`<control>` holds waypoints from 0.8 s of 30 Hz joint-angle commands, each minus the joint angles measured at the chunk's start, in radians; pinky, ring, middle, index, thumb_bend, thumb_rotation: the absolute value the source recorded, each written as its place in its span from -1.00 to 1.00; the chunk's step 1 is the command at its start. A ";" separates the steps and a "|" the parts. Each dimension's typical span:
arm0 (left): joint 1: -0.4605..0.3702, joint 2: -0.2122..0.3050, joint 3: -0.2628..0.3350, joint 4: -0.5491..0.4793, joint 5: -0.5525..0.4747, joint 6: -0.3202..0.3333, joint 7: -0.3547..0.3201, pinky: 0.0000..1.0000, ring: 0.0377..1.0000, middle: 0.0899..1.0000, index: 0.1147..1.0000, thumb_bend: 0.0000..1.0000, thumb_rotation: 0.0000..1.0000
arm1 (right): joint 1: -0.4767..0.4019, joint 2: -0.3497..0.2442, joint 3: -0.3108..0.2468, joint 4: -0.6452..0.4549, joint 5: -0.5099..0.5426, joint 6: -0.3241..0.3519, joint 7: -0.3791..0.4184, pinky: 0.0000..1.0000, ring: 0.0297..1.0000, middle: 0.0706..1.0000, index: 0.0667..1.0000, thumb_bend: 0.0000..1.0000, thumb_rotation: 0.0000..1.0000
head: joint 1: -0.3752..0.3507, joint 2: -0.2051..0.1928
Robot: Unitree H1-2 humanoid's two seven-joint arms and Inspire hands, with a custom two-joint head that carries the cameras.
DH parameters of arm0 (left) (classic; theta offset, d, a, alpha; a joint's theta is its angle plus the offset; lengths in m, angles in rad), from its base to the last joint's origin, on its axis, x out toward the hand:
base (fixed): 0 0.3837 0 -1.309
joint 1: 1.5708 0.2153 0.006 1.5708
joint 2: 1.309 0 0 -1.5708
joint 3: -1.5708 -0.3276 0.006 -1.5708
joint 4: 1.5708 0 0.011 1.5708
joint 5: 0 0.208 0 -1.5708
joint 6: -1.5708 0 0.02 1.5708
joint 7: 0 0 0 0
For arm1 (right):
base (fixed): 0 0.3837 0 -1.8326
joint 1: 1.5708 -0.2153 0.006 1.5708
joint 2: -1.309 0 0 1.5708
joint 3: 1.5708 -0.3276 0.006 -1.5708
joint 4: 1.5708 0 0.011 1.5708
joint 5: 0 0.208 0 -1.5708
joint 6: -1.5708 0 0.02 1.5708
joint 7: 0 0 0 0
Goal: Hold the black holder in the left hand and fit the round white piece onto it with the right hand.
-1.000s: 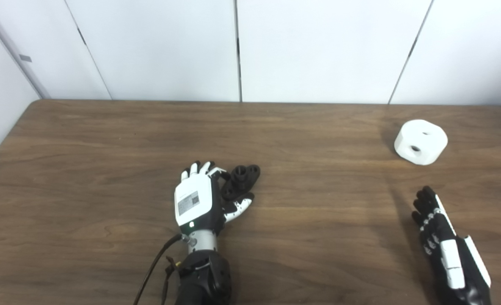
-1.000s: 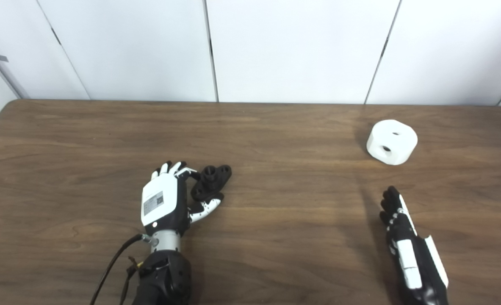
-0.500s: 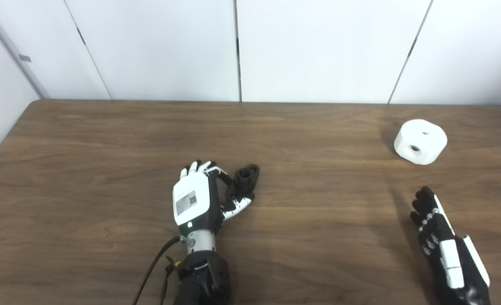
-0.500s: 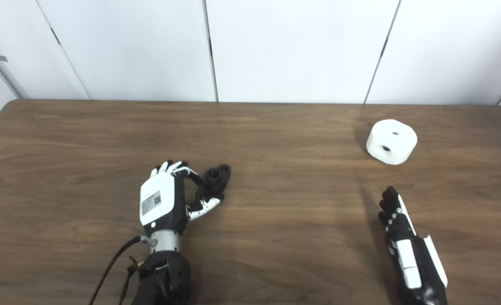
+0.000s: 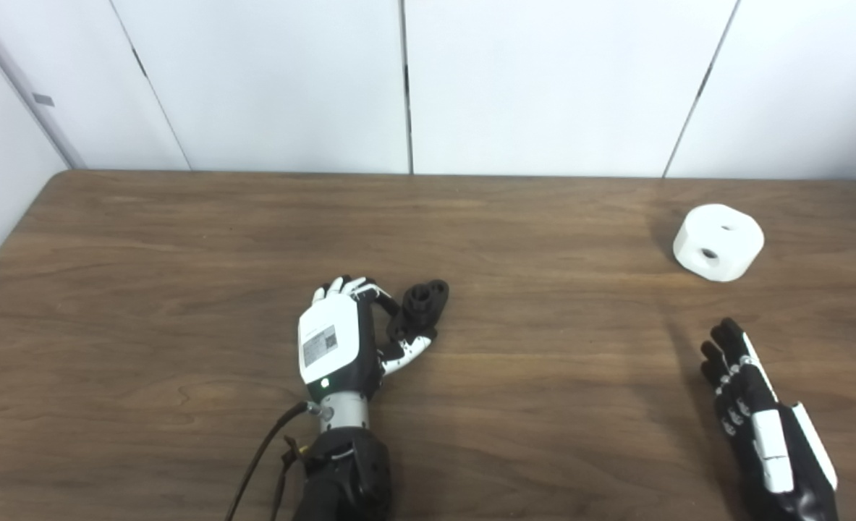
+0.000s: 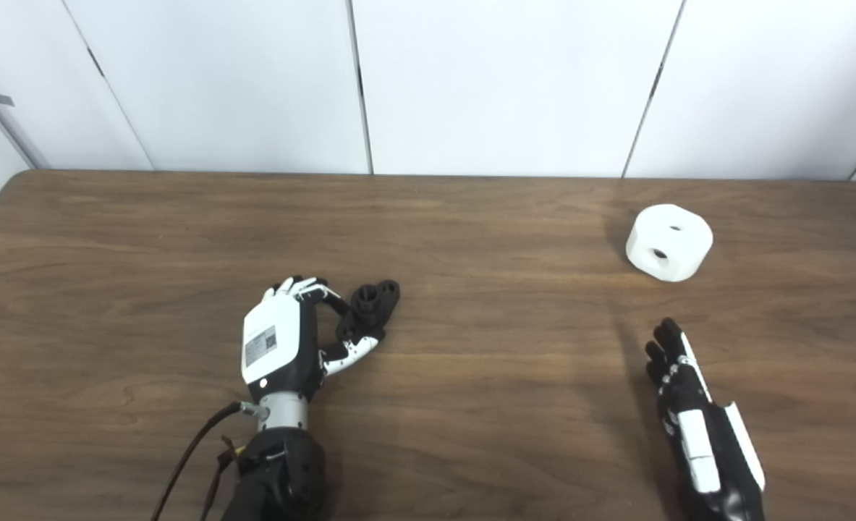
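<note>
The black holder [image 5: 419, 307] is a small flat part with round bosses, near the table's middle. My left hand [image 5: 337, 340] has its fingers curled over the holder's left side and its thumb under its near end, so it is shut on the holder, low over the table. The round white piece [image 5: 719, 241] with two dark holes sits on the table at the far right. My right hand [image 5: 757, 412] lies open and empty near the table's front right, well short of the white piece.
The brown wooden table [image 5: 181, 246] runs to white wall panels at the back. A black cable [image 5: 261, 452] hangs from my left forearm at the front edge.
My left hand's fingers have closed further on the black holder, which has tilted and shifted slightly. The right hand and the white piece have hardly moved.
</note>
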 commanded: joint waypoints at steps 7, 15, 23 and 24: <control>0.042 0.150 -0.058 -0.179 -0.127 -0.073 -0.270 0.73 0.80 0.59 -0.15 0.02 -0.90 | -0.011 0.011 0.004 -0.020 -0.006 -0.009 -0.006 1.00 0.99 0.97 1.00 0.23 0.93 | -0.013 0.004; 0.102 0.254 -0.045 -0.343 -0.221 -0.070 -0.466 0.59 0.78 0.60 -0.15 0.03 -0.90 | -0.009 0.017 0.007 -0.044 -0.022 0.020 -0.016 1.00 1.00 0.97 1.00 0.21 0.95 | -0.038 0.015; 0.127 0.343 -0.040 -0.406 -0.361 -0.127 -0.574 0.55 0.80 0.62 -0.15 0.03 -0.91 | -0.010 0.020 0.005 -0.059 -0.009 0.036 -0.013 1.00 0.98 0.99 1.00 0.15 0.95 | -0.052 0.022; 0.129 0.352 -0.040 -0.404 -0.381 -0.137 -0.581 0.56 0.81 0.62 -0.16 0.03 -0.91 | -0.010 0.020 0.005 -0.062 -0.009 0.039 -0.014 1.00 0.99 0.99 1.00 0.16 0.96 | -0.055 0.022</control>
